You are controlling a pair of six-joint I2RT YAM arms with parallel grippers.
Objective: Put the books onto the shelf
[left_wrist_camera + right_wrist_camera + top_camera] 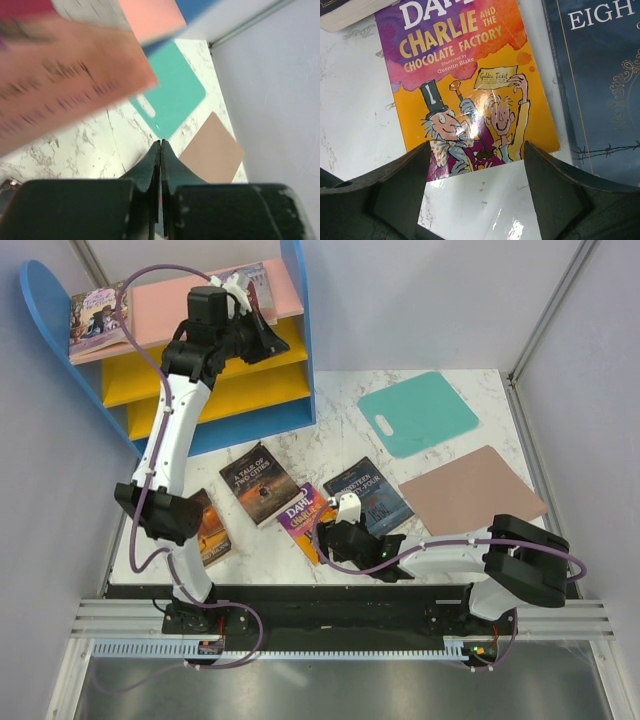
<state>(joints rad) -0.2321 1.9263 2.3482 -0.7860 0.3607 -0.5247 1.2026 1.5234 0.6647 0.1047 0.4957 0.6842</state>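
Hovering right tool (476, 150), spread, over near edge of Charlie and the Chocolate Factory book (470, 75), long axis running ahead; left tool (160, 146) pressed together up at shelf (250, 390)

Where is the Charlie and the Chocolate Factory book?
The Charlie book lies on the table, front middle in the top view, between A Tale of Two Cities and Nineteen Eighty-Four, under the open right gripper.

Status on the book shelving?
Left gripper shut, empty, up at shelf. Right gripper open over Charlie book. Tale of Two Cities book close at its corner.
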